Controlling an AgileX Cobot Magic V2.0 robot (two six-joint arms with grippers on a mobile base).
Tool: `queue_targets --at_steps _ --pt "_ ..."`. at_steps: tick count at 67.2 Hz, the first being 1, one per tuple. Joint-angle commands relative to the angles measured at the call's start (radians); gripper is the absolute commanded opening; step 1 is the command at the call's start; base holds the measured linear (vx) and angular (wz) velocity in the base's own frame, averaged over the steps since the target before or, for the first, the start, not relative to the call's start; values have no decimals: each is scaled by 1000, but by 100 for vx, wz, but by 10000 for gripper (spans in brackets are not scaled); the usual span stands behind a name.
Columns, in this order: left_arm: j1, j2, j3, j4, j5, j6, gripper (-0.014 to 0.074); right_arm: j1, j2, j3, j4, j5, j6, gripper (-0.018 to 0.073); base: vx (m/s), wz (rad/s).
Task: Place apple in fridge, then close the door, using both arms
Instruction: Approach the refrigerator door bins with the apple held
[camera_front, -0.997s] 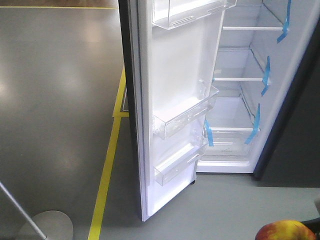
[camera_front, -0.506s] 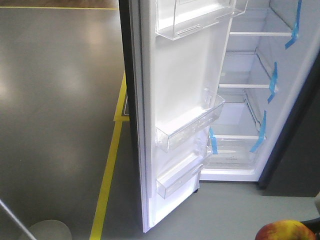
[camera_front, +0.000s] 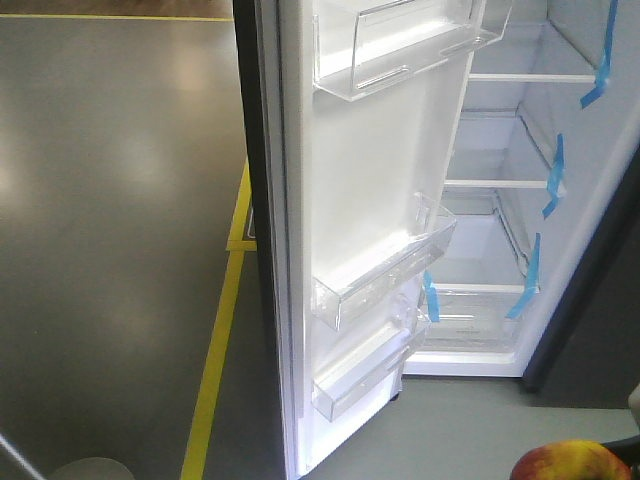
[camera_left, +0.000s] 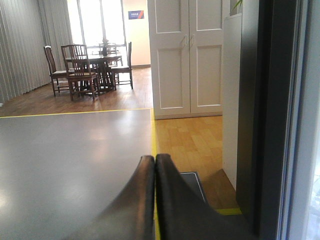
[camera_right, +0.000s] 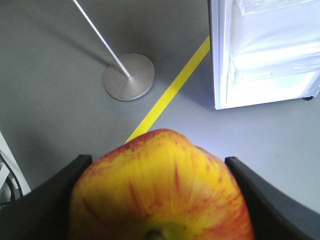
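The fridge (camera_front: 480, 235) stands open, with blue tape strips (camera_front: 555, 175) on its white shelves. Its door (camera_front: 360, 200) hangs wide at the fridge's left. The left gripper (camera_left: 155, 159), fingers pressed together on nothing, sits left of the fridge. The right gripper (camera_right: 156, 160) pinches the apple (camera_right: 160, 195) between both fingers, outside and in front of the fridge. The writing on a blue sign (camera_left: 135, 14) far beyond the fridge is too small to read.

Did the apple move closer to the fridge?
Yes. The apple stays in the front view's bottom corner, but the fridge has grown and its bottom edge has slid down toward it, so the apple came nearer.
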Motion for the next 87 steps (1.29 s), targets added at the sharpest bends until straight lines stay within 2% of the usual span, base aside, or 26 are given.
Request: queue_targets --at_steps 1,87 --pt "-1 -15 -17 -9 -71 0 -6 0 1 -28 30 -49 -5 24 8 -1" --pt "-1 -15 -17 -9 -71 0 -6 0 1 -28 30 -49 -5 24 7 -1"
